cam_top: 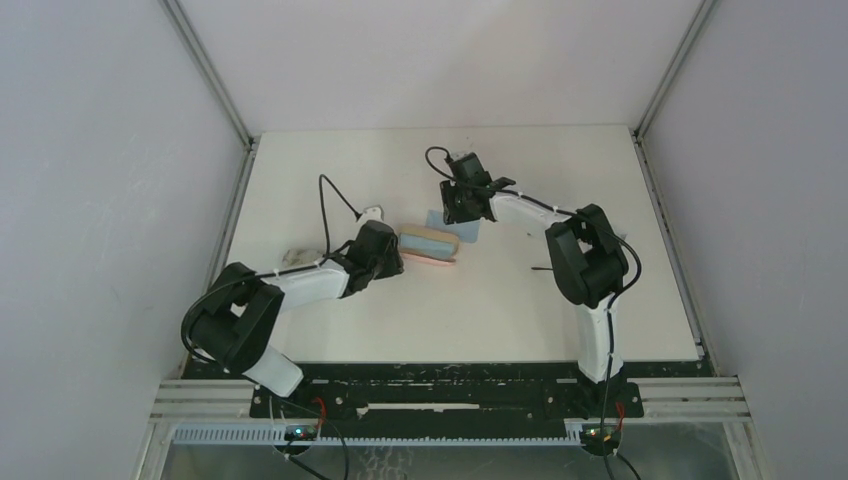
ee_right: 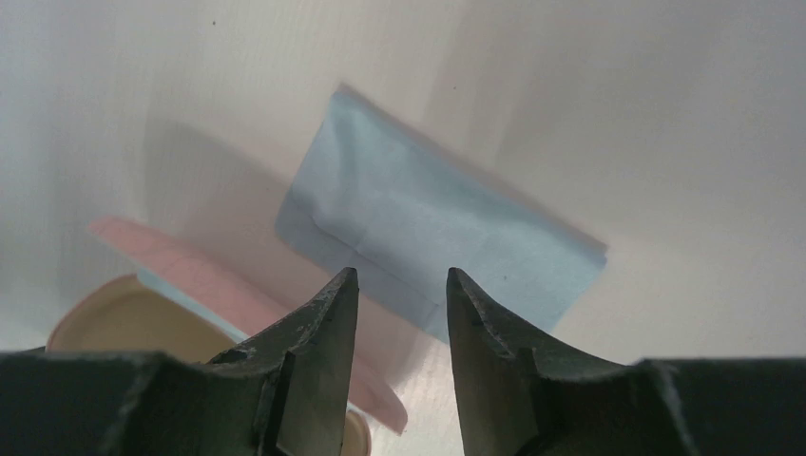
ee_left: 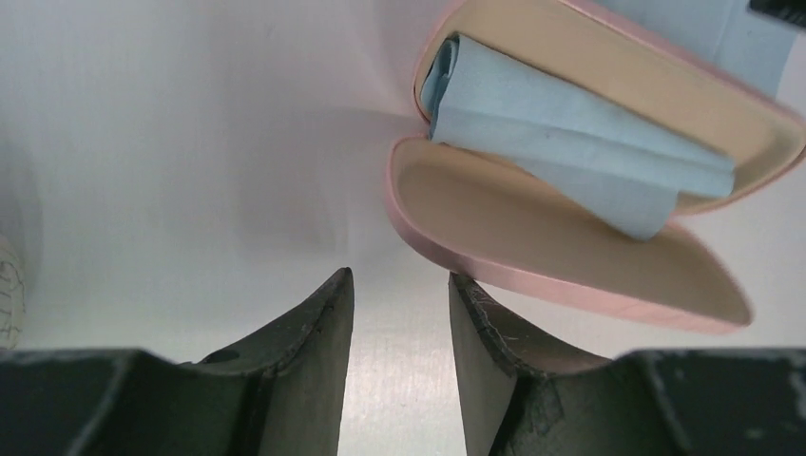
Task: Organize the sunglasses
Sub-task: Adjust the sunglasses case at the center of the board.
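**Case already holds a cloth, sunglasses almost hidden**

Both pincers stand open and carry nothing. In the left wrist view the left gripper (ee_left: 399, 280) sits at the bottom centre, and only bare table (ee_left: 190, 142) shows between its jaws. The open pink case (ee_left: 532, 237) lies in the upper right, near its tips, with a folded blue cloth (ee_left: 570, 142) inside, over the hinge line. The right gripper (ee_right: 401, 275) hovers with jaws apart above a second blue cloth (ee_right: 428, 209), which lies flat on the table.

The sunglasses I cannot find with certainty. In the top view only a thin dark stroke (cam_top: 538, 267) shows right of centre, just beside the right arm's elbow (cam_top: 585, 265). It may be one temple of them.

Three risks, in my judgement:
- If that stroke is the glasses, the elbow could sweep them when it swings.
- The flat cloth gives the fingers little to pinch and may only slide.
- The bulky cloth in the case may stop the glasses from sitting well.
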Controlling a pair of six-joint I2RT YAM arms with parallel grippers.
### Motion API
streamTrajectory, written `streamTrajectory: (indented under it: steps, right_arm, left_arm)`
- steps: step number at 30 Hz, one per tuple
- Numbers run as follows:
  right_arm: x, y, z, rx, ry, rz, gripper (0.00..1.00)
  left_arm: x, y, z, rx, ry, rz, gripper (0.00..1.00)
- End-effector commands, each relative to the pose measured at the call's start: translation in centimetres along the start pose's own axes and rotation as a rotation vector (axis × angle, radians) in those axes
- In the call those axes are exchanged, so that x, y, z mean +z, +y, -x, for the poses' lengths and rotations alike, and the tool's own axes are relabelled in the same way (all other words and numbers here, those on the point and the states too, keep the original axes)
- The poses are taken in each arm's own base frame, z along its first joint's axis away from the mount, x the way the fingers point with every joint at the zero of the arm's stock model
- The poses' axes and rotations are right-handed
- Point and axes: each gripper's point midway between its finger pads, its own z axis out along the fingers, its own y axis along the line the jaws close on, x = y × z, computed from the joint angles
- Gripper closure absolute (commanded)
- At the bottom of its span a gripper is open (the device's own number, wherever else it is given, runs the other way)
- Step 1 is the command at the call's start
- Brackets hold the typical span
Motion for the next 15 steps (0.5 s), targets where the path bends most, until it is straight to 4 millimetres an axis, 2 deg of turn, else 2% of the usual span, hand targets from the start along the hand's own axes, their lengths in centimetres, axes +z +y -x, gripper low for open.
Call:
streamTrajectory:
  steps: [1,15]
  right_arm:
    - [-1.3,1.1,-0.3,-0.032,0.002,0.037,0.62]
    - [-3.5,2.9,-5.0,-0.062,0.088,0.088,0.63]
  left_arm:
    - [0.2,-1.0,2.9,-0.028,-0.053,-0.006,0.54]
    - [0.5,-1.0,5.2,-0.020,-0.075,-0.006,0.53]
